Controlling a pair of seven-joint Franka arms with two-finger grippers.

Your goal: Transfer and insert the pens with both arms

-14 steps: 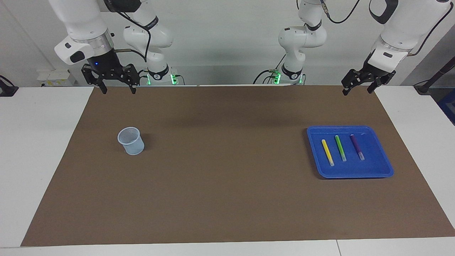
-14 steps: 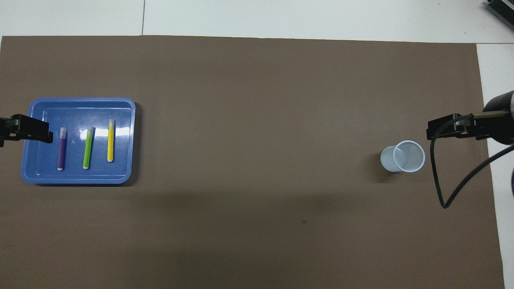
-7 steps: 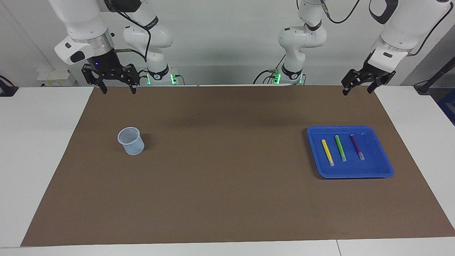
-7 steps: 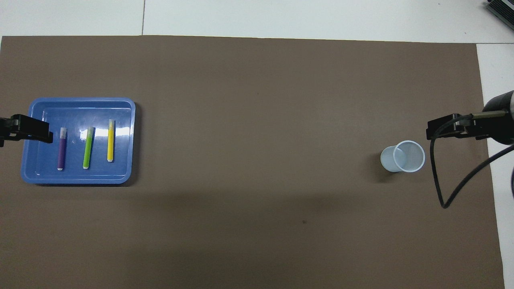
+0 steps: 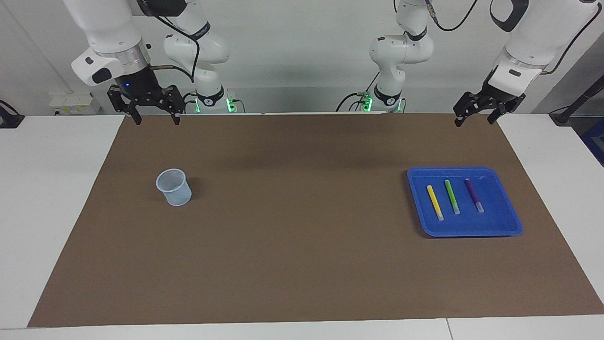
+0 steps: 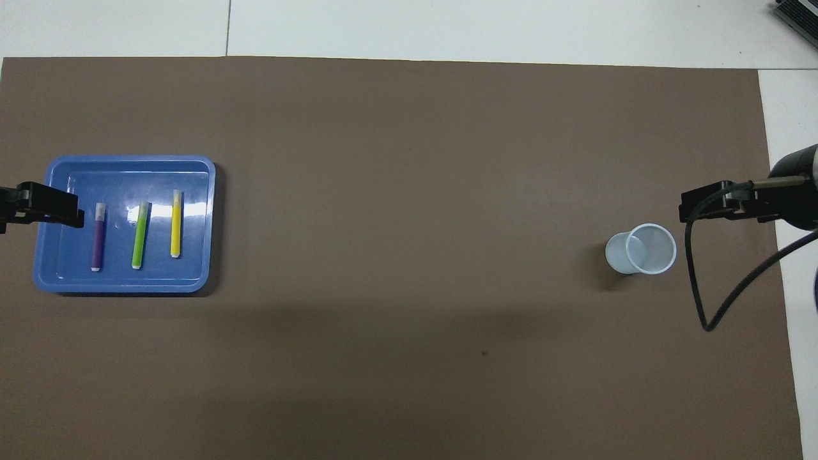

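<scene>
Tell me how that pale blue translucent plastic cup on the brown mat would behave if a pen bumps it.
The pale blue translucent plastic cup looks thin and empty, so probably light. Standing upright and unsupported, it may slide or tip.

Facing cam sits high across the table, looking back at the robots and down over the whole brown mat (image 5: 302, 264), arm bases along its top edge. Overhead cam is high above the robots' end, aimed forward and steeply down, half a turn from the first. Both share the mat, the blue tray (image 5: 512, 222) (image 6: 45, 281) and the cup (image 5: 174, 188) (image 6: 642, 250), at swapped ends.
</scene>
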